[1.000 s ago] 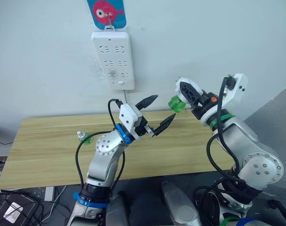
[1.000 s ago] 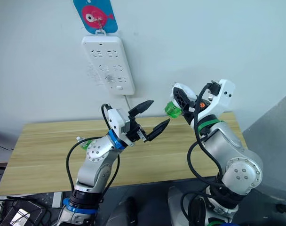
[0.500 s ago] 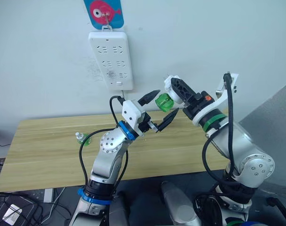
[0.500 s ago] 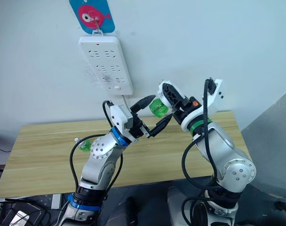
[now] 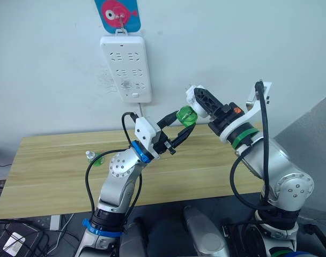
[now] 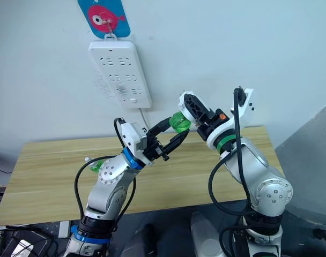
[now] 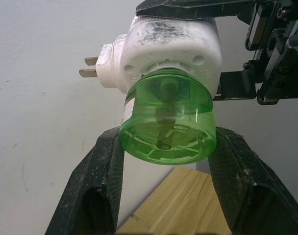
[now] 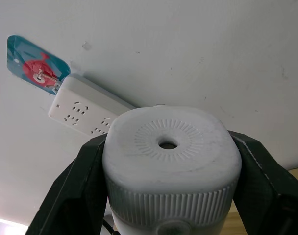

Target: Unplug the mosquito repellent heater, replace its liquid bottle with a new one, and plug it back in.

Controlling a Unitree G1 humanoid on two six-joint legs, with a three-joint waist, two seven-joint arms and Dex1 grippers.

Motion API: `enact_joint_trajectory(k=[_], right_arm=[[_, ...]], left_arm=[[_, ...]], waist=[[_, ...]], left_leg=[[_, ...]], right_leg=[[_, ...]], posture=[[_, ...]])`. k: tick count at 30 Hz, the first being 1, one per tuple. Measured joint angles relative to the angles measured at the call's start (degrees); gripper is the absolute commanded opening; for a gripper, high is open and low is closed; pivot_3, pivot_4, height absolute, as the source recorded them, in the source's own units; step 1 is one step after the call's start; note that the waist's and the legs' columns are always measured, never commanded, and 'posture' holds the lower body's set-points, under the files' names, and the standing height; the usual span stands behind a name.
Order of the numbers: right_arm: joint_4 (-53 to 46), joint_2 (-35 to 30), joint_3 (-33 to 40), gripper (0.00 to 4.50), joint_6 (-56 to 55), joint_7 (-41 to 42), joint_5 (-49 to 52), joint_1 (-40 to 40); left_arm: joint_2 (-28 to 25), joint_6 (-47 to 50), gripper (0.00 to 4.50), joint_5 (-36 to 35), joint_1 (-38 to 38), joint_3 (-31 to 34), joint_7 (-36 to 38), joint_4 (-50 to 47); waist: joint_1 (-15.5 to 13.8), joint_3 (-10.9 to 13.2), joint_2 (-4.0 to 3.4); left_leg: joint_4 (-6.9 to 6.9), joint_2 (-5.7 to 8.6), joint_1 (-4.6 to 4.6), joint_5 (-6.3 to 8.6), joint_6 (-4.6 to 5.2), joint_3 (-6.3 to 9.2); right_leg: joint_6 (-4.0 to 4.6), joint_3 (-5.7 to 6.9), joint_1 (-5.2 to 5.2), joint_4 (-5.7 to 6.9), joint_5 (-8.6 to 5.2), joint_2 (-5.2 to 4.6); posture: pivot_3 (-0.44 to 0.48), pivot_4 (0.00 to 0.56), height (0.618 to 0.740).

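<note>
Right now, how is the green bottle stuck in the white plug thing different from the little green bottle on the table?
The translucent green bottle in the white rounded plastic heater is up in the air between the left gripper's fingers. The small green bottle with a white cap stands on the wooden table, untouched. The held bottle's neck is hidden inside the heater; the other's capped neck shows. Both are translucent green.

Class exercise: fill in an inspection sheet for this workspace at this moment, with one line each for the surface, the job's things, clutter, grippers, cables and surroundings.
Surface: wooden table.
Job's things: mosquito repellent heater unplugged, held in the air, prongs bare; its liquid bottle attached underneath; new one standing on the table, capped.
Clutter: black box and tangled cables beside the table.
Grippers: right gripper shut on the heater's body; left gripper with a finger on each side of the green bottle.
Cables: black cables looped along both arms.
Surroundings: white power strip hanging on the wall under a fish-picture hook.
</note>
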State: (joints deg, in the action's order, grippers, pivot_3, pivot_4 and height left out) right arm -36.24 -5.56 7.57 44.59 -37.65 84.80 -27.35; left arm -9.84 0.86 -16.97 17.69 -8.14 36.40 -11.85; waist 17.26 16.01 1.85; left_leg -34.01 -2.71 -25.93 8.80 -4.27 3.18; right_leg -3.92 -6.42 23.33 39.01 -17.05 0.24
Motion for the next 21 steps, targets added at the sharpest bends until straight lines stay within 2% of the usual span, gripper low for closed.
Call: enact_joint_trajectory(k=[7,11,12,15,19,21], right_arm=[[0.0,-3.3,-2.0,2.95,-3.1,0.0,2.5,1.0],[0.1,-7.4,-2.2,4.31,-3.8,0.9,6.4,2.4],[0.2,-9.1,-2.2,4.5,-3.6,1.7,7.6,2.9],[1.5,-19.8,-1.6,4.5,0.1,7.8,14.2,5.7],[6.4,-33.6,-0.4,4.5,7.9,21.0,23.6,9.2],[8.8,-37.6,0.0,4.5,10.9,27.7,25.7,9.8]], left_arm=[[-0.1,-0.2,2.18,0.4,0.0,-0.2,0.6,0.1],[-1.7,-1.8,2.18,0.5,-0.1,-0.3,2.0,0.2],[-2.3,-2.5,2.18,0.5,-0.1,-0.3,2.8,0.2],[-7.2,-4.7,2.18,0.6,-1.4,-0.5,7.8,0.5],[-12.9,-7.7,2.18,-0.1,-3.6,-0.9,16.0,1.2],[-14.8,-8.4,2.18,-1.0,-4.5,-0.8,19.1,1.4]], waist=[[-0.1,0.0,0.0],[-0.1,0.0,0.0],[-0.1,0.0,0.01],[-0.4,0.0,0.01],[-1.0,0.0,0.02],[-1.4,0.0,0.03]], left_leg=[[0.0,0.0,0.01,0.0,0.0,-0.02],[0.01,0.0,0.01,0.0,0.0,-0.07],[0.01,0.0,0.01,0.0,0.0,-0.09],[0.03,0.0,0.03,0.01,0.01,-0.15],[0.04,-0.03,0.11,0.01,0.02,-0.26],[0.03,-0.04,0.15,0.01,0.03,-0.31]], right_leg=[[0.0,-0.03,0.0,-0.01,0.0,0.0],[-0.01,-0.07,0.0,-0.01,0.0,0.0],[-0.01,-0.09,0.0,-0.03,0.0,0.0],[0.0,-0.16,0.0,-0.06,0.0,-0.01],[0.01,-0.26,0.0,-0.05,-0.01,0.01],[0.01,-0.33,0.0,-0.04,-0.02,0.03]], posture=[[-0.354,0.275,0.74],[-0.355,0.278,0.74],[-0.352,0.276,0.74],[-0.343,0.279,0.74],[-0.33,0.279,0.74],[-0.323,0.279,0.74]])
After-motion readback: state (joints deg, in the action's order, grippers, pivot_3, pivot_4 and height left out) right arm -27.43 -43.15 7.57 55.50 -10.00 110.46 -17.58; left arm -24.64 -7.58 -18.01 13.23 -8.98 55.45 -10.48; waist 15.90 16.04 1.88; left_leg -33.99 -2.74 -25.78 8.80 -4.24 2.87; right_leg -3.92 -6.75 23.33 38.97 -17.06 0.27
